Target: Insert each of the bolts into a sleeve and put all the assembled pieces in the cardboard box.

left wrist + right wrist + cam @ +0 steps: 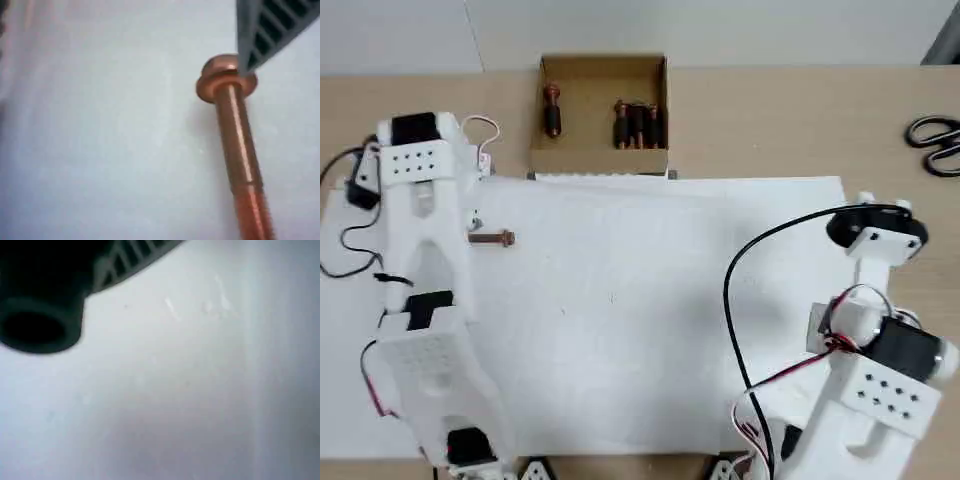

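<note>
A copper bolt [492, 238] lies flat on the white sheet [650, 330] at about 9 o'clock, just beside the left arm [420, 260]. In the left wrist view one of the left fingers [267, 30] touches the bolt's head. With bare sheet beside it, they look spread. The cardboard box [603, 160] sits at 12 o'clock on the worktop [770, 120] and holds assembled pieces [638, 125]. The right arm [880, 390] stands at 4 o'clock. I cannot tell whether the right fingers [135, 257] are spread or pressed together. Scissors [935, 140] lie at 2 o'clock.
</note>
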`<state>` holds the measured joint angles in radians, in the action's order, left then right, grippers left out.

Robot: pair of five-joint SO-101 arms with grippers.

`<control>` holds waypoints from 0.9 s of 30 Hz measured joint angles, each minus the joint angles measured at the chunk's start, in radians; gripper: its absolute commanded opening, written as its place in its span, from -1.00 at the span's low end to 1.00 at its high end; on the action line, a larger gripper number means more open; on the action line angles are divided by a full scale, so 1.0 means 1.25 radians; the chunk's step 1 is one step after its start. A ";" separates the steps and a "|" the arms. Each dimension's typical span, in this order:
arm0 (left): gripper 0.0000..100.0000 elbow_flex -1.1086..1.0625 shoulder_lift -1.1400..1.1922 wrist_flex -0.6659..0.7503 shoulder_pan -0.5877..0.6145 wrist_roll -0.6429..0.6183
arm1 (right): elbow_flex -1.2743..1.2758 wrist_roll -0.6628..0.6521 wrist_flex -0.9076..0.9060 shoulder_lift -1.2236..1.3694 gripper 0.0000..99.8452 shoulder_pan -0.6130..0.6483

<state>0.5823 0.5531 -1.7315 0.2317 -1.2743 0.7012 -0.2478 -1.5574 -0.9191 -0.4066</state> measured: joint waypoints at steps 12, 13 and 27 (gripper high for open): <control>-0.38 -0.042 -0.075 0.000 0.026 0.477 | 0.000 0.000 0.000 0.000 -0.99 0.000; -0.38 -0.055 -0.083 0.000 0.026 0.501 | 0.000 0.000 0.000 0.000 -0.99 0.000; -0.38 -0.074 -0.086 0.010 0.048 1.231 | 0.000 -0.020 0.000 0.000 -0.99 0.000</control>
<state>0.4902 0.4457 -1.7192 0.2915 0.2647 0.7012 -0.2723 -1.5574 -0.9191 -0.4066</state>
